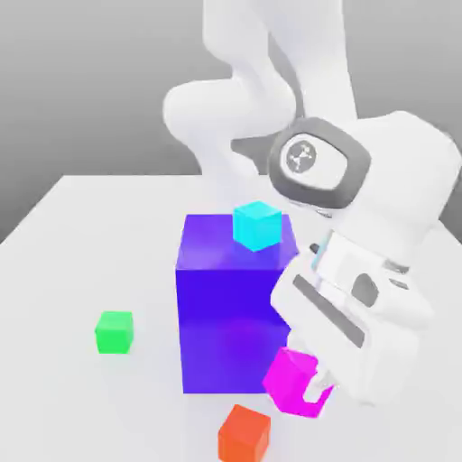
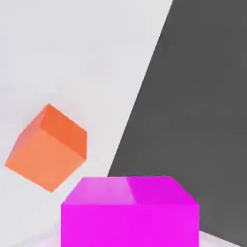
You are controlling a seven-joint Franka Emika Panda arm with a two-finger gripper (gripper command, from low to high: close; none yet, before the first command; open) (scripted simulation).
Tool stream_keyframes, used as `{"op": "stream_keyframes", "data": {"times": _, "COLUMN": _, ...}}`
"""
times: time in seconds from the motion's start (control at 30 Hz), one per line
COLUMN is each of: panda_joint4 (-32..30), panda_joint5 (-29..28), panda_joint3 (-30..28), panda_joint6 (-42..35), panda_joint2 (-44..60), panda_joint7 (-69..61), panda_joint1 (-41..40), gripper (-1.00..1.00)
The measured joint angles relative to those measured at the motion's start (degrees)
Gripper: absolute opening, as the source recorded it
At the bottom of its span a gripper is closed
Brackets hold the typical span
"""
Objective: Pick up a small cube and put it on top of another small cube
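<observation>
The small magenta-pink cube (image 1: 293,381) hangs tilted just above the table at the front, to the exterior view's right of the big purple block (image 1: 230,302). My gripper (image 1: 311,386) is shut on it. In the hand view the same magenta cube (image 2: 130,212) sits right before the camera. The other small cube, bright green (image 1: 115,331), rests on the table at the exterior view's left, well apart from the gripper and across the purple block from it.
A small cyan cube (image 1: 257,226) sits on top of the purple block. A small orange-red cube (image 1: 244,433) (image 2: 48,147) lies on the table just in front of the held cube. The white table's edge (image 2: 140,111) runs close by, with dark floor beyond.
</observation>
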Motion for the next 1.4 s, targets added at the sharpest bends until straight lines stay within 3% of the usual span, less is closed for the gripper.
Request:
{"op": "stream_keyframes", "data": {"times": 0.1, "panda_joint4": -1.8, "panda_joint5": -1.2, "panda_joint3": -3.2, "panda_joint6": -1.0, "panda_joint2": -3.1, "panda_joint7": -3.3, "panda_joint1": -5.7, "gripper": -1.00}}
{"op": "stream_keyframes", "data": {"times": 0.3, "panda_joint4": -8.8, "panda_joint5": 3.2, "panda_joint3": -6.4, "panda_joint6": 0.4, "panda_joint2": -9.6, "panda_joint7": -2.0, "panda_joint1": -13.0, "gripper": -1.00}}
{"op": "stream_keyframes", "data": {"times": 0.7, "panda_joint4": -24.3, "panda_joint5": 20.5, "panda_joint3": -17.7, "panda_joint6": 6.8, "panda_joint2": -20.2, "panda_joint7": -3.4, "panda_joint1": -19.5, "gripper": -1.00}}
{"op": "stream_keyframes", "data": {"times": 0.9, "panda_joint4": -31.1, "panda_joint5": 31.4, "panda_joint3": -25.8, "panda_joint6": 9.5, "panda_joint2": -23.5, "panda_joint7": -8.3, "panda_joint1": -19.1, "gripper": -1.00}}
{"op": "stream_keyframes", "data": {"times": 1.4, "panda_joint4": -31.0, "panda_joint5": 54.3, "panda_joint3": -33.4, "panda_joint6": 21.4, "panda_joint2": -10.1, "panda_joint7": -24.6, "panda_joint1": -6.3, "gripper": -1.00}}
